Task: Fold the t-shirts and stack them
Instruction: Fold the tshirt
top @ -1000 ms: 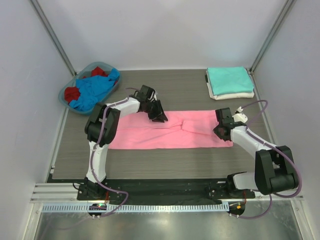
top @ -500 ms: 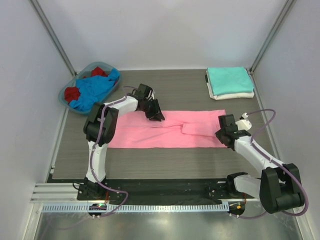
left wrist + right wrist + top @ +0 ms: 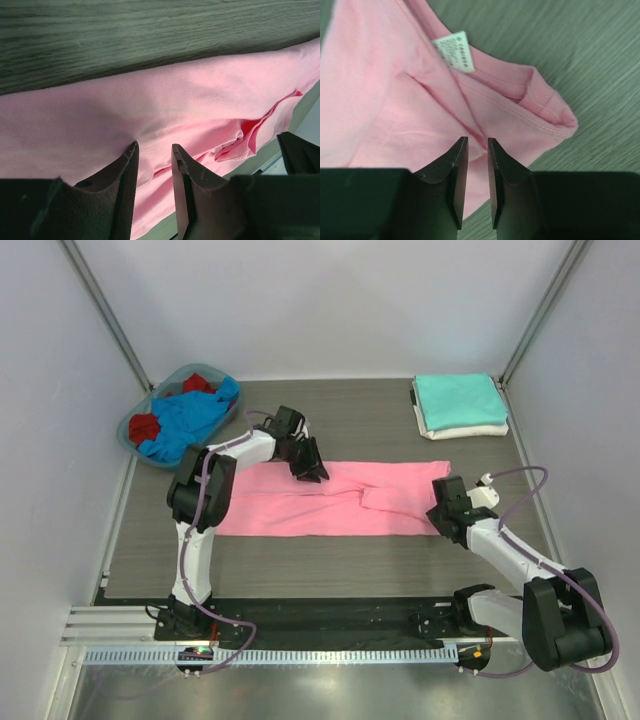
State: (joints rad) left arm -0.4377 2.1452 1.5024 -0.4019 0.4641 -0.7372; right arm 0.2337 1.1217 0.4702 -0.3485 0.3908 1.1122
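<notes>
R end effector: the jaws stand a narrow gap apart now, vs. clamped a sec ago. It hangs over the collar end of the pink tee, near the label. Cloth lies flat under the tips and nothing is lifted. From the top view it also sits a bit nearer than a sec ago, at the tee's right end. Read that as a release, i.e. the R side of the fold is laid down.

L end effector: pos. barely changes. The jaws are approx. a quarter apart, w/ tips pressing the tee's far edge just left of centre. A pucker sits btwn the tips, so you can't tell if a fold is nipped or only pinned.

The pink tee is a long band running left-right across the mid tabletop, w/ a crease lump right of centre.

Other tees:
- Teal tee sits on the white tee, both folded, at the far right.
- Blue tee & red tee are bunched in the basket at the far left, not yet folded.

Meaning for the task: the lengthwise fold looks done or nearly so. Crosswise folds are still to do, then the move onto the stack. Two tees are stacked, one is in hand and two are waiting, so approx. mid-task. Before you regrasp, make sure L lets go too, or the band may drag and undo the fold.
</notes>
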